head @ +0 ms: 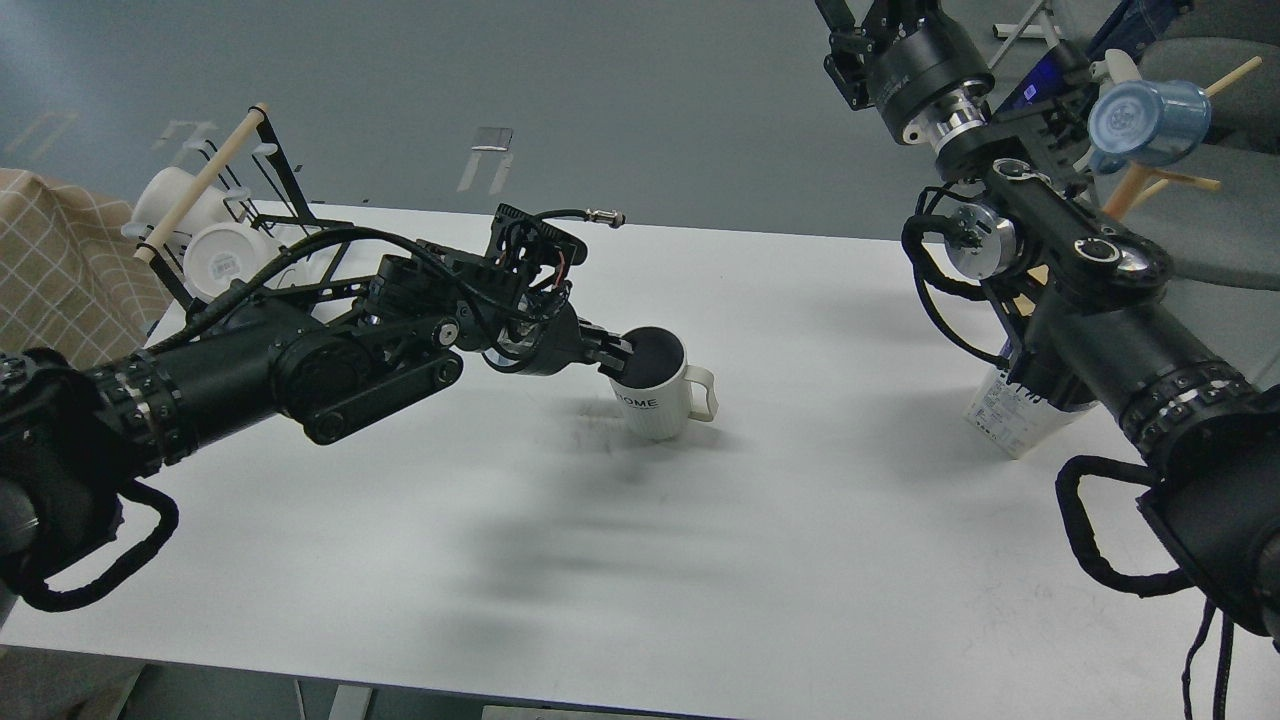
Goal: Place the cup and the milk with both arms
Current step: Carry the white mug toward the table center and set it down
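Left end effector [618, 356] grips cup [660, 397] rim; cup upright on table [700, 560].

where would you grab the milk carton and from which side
Grip the milk carton across its flat side walls, coming from its left, table-centre side. It stands at the table's right edge, and the right arm hides its top and right side.

Ahead and right of the left fingers [617, 357], bare surface [820, 520] lies open; only the cup [662, 398] blocks, the carton [1012, 412] far right.
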{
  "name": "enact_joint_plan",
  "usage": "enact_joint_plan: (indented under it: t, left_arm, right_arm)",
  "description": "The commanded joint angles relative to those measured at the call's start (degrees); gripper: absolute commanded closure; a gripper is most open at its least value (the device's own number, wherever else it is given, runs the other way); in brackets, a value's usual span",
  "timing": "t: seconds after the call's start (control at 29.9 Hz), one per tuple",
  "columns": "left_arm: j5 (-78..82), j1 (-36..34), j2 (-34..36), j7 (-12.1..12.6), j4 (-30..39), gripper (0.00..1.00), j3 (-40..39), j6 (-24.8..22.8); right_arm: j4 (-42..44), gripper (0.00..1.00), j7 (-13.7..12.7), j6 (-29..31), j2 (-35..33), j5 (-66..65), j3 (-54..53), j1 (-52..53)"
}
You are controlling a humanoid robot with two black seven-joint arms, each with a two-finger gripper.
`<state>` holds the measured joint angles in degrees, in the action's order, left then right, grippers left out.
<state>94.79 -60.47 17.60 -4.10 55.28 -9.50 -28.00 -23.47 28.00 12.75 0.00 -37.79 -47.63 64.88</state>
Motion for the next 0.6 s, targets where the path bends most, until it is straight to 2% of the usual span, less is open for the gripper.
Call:
enact_joint_plan:
  t: [0.0, 0.17, 0.23, 0.33, 0.4, 0.47, 0.5, 0.53, 0.57]
  left_arm:
    - [0.05, 0.18, -0.02, 0.32, 0.0, 1.0, 0.01, 0.0]
    - [-0.04, 0.36, -0.02, 1.72, -0.09, 0.99, 0.01, 0.0]
    - [-0.21, 0.36, -0.02, 1.9, -0.09, 0.76, 0.01, 0.0]
    - [-0.3, 0.44, -0.02, 1.9, -0.09, 0.72, -0.08, 0.0]
    - [-0.48, 0.36, -0.02, 1.81, -0.09, 0.6, -0.17, 0.0]
    - [-0.65, 0.01, -0.02, 1.72, 0.0, 0.36, -0.52, 0.0]
    - [-0.74, 0.0, -0.02, 1.72, 0.0, 0.31, -0.61, 0.0]
    - [-1.09, -0.17, -0.02, 1.72, 0.0, 0.21, -0.61, 0.0]
    - [-1.09, -0.17, -0.02, 1.72, 0.0, 0.21, -0.61, 0.0]
  right_arm:
    - [0.0, 0.0, 0.0, 0.0, 0.0, 0.0, 0.0, -0.11]
    - [0.0, 0.0, 0.0, 0.0, 0.0, 0.0, 0.0, -0.2]
    - [0.0, 0.0, 0.0, 0.0, 0.0, 0.0, 0.0, -0.2]
    - [0.0, 0.0, 0.0, 0.0, 0.0, 0.0, 0.0, -0.2]
    - [0.0, 0.0, 0.0, 0.0, 0.0, 0.0, 0.0, -0.2]
    - [0.0, 0.0, 0.0, 0.0, 0.0, 0.0, 0.0, -0.37]
    - [0.0, 0.0, 0.0, 0.0, 0.0, 0.0, 0.0, -0.46]
    - [0.0, 0.0, 0.0, 0.08, 0.0, 0.0, 0.0, -0.46]
    - [0.0, 0.0, 0.0, 0.08, 0.0, 0.0, 0.0, -0.46]
